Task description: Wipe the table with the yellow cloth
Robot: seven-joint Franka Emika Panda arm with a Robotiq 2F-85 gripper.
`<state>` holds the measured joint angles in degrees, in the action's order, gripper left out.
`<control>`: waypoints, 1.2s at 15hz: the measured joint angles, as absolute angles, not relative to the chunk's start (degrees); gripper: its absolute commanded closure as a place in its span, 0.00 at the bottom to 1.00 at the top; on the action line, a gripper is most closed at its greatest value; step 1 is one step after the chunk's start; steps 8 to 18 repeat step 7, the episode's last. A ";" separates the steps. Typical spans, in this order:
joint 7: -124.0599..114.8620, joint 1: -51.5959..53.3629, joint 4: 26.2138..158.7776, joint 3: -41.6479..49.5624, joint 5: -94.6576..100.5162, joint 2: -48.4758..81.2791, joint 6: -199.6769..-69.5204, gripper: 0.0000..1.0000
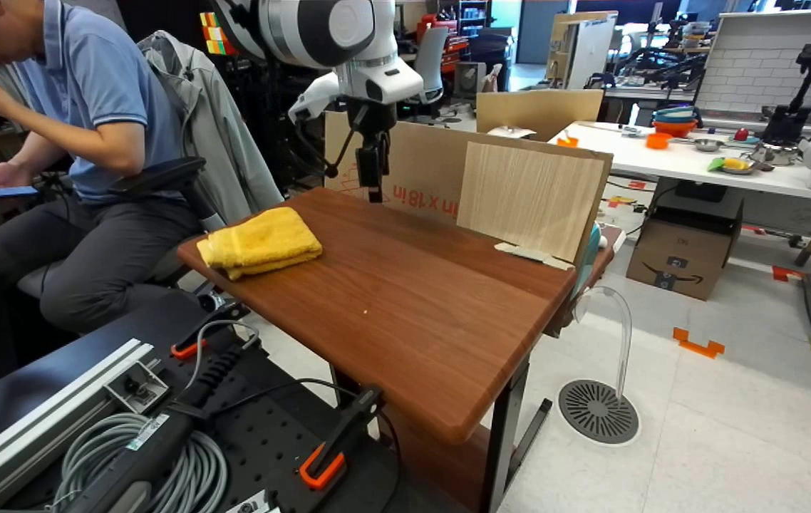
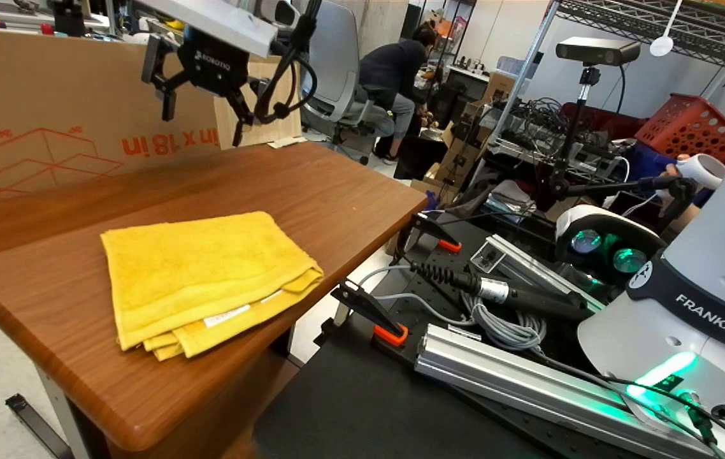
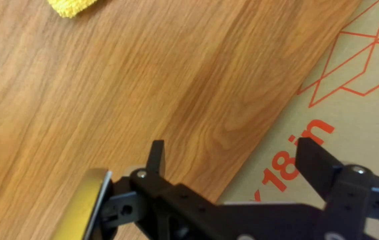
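One cloth (image 2: 203, 274), perhaps at table edge (image 2: 362, 250)

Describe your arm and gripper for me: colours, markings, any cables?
The arm is white with rounded black joint sections; its base carries a black band lettered FRANKA and a glowing green light. The gripper is black, with two jointed fingers, pale ROBOTIQ lettering and black cables looping beside it.

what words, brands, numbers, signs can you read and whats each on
'ROBOTIQ': gripper
'FRANKA EMIKA', last letter clipped: arm base
'in x 18in', upside down: upright cardboard
'24"', wrist view: same cardboard
Curved arrow: floor box
Too small or blurred: tag on yellow cloth, label on black handle, anything else
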<state>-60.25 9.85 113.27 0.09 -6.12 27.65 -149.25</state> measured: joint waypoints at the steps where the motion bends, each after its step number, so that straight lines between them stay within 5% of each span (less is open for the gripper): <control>1: -60.25 9.87 113.42 0.13 -6.12 27.30 -149.17 0.00; 18: -60.25 9.93 113.43 0.13 -6.11 29.22 -149.34 0.00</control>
